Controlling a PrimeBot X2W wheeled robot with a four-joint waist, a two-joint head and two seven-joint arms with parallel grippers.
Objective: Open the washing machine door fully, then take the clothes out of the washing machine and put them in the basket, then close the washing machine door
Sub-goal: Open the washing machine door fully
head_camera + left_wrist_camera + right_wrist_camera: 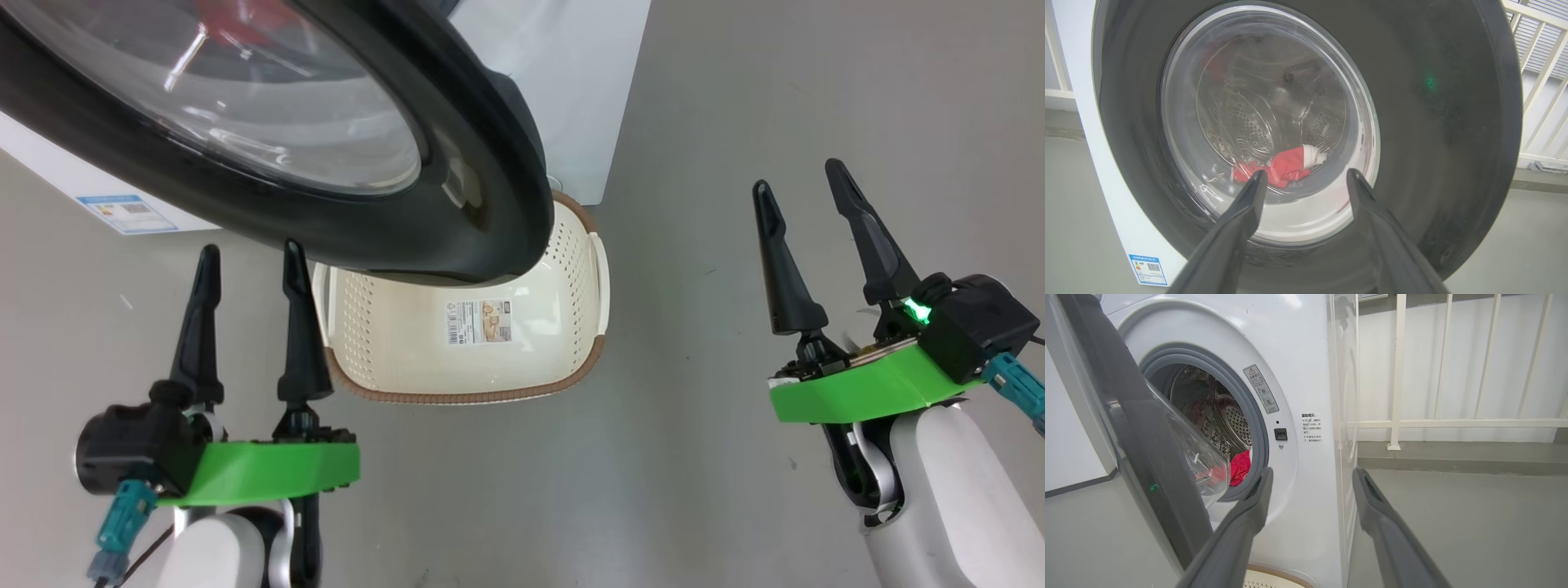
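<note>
The washing machine door (343, 139), black-rimmed with a clear glass bowl, stands partly open and hangs over the far end of the cream basket (408, 327) on the floor. Through the glass the left wrist view shows red clothes (1284, 167) with a white band low in the steel drum. The right wrist view catches the door (1143, 433) edge-on, the white washing machine (1298, 375) and red clothes (1240, 467) inside the grey-gasketed opening. My left gripper (249, 257) is open beside the basket's left rim, in front of the door. My right gripper (800, 175) is open and empty, right of the basket.
The basket holds nothing but a sticker (479, 321) on its bottom. Grey floor spreads to the right of the machine. A white railing (1453, 422) on a low kerb runs behind it. A blue label (126, 211) marks the machine's lower left front.
</note>
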